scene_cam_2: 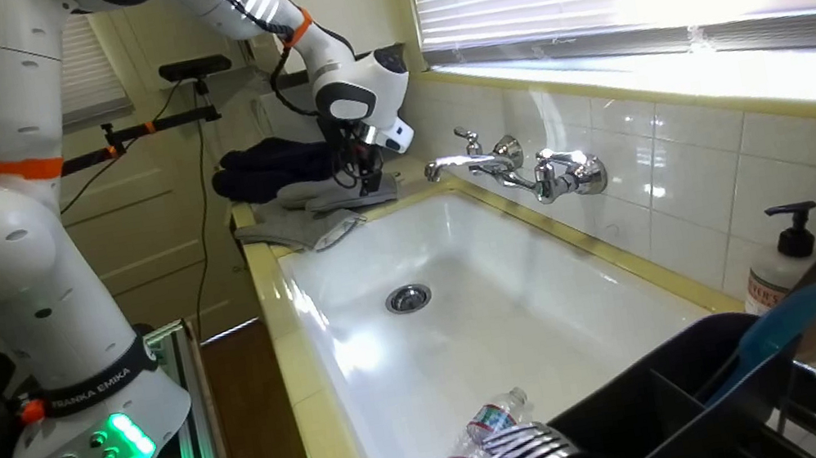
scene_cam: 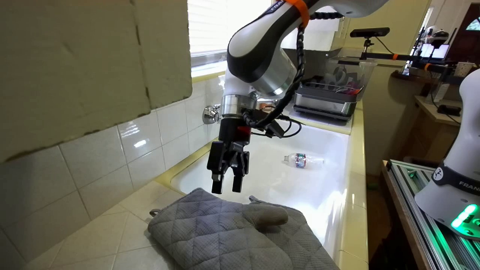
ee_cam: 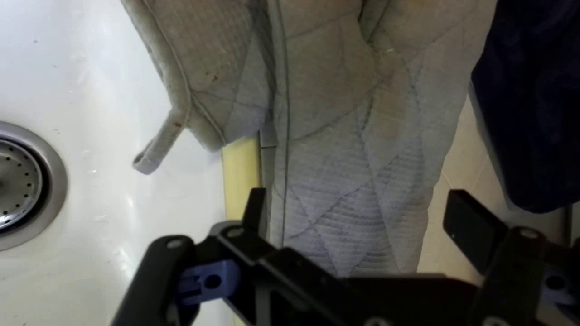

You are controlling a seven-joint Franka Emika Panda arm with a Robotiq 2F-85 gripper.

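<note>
My gripper (ee_cam: 355, 206) is open and empty, pointing down over the upper grey quilted oven mitt (ee_cam: 344, 136). In the wrist view its fingers stand on either side of the mitt's end. In an exterior view the gripper (scene_cam: 227, 186) hangs above the far edge of this mitt (scene_cam: 213, 232), apparently not touching it. A second grey mitt (ee_cam: 213, 59) lies partly under the first and hangs over the sink rim; its loop shows. Both mitts rest on the tiled counter at the sink's end. A dark blue cloth thing (ee_cam: 530, 113) lies beside them, also in an exterior view (scene_cam_2: 272, 160).
The white sink (scene_cam_2: 556, 320) has a drain (scene_cam_2: 409, 298) and a clear plastic bottle (scene_cam: 302, 160) lying in it. A chrome faucet (scene_cam_2: 475, 161) juts from the tiled wall. A dish rack (scene_cam: 324, 99) and soap bottle (scene_cam_2: 776, 271) stand at the opposite end.
</note>
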